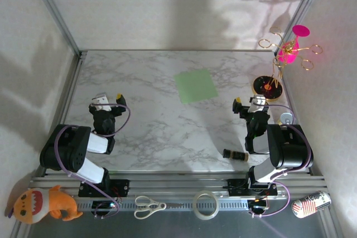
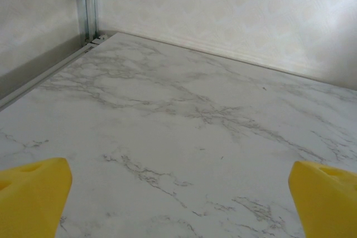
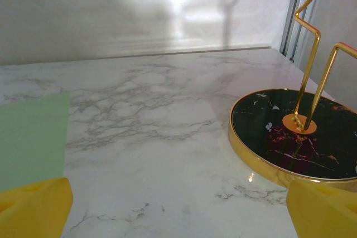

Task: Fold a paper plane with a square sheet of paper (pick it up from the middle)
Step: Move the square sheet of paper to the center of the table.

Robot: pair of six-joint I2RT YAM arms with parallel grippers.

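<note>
The square sheet of paper (image 1: pixel 195 86) is light green and lies flat and unfolded on the marble table, right of centre toward the back. Its right part shows at the left edge of the right wrist view (image 3: pixel 30 137). My left gripper (image 1: pixel 109 101) rests over the table's left side, well away from the sheet, open with its yellow fingertips (image 2: pixel 33 193) wide apart over bare marble. My right gripper (image 1: pixel 245 103) sits right of the sheet and a little nearer to me, open, its yellow fingertips (image 3: pixel 33 204) spread with nothing between them.
A round black tray with a gold rim (image 1: pixel 266 86) carries a gold and pink stand (image 1: pixel 290 51) at the right back. A small dark bottle (image 1: pixel 235 154) lies near the front edge. Scissors (image 1: pixel 149 206), a tape roll (image 1: pixel 205 204), a can (image 1: pixel 311 203) and a plush toy (image 1: pixel 42 203) lie off the table in front.
</note>
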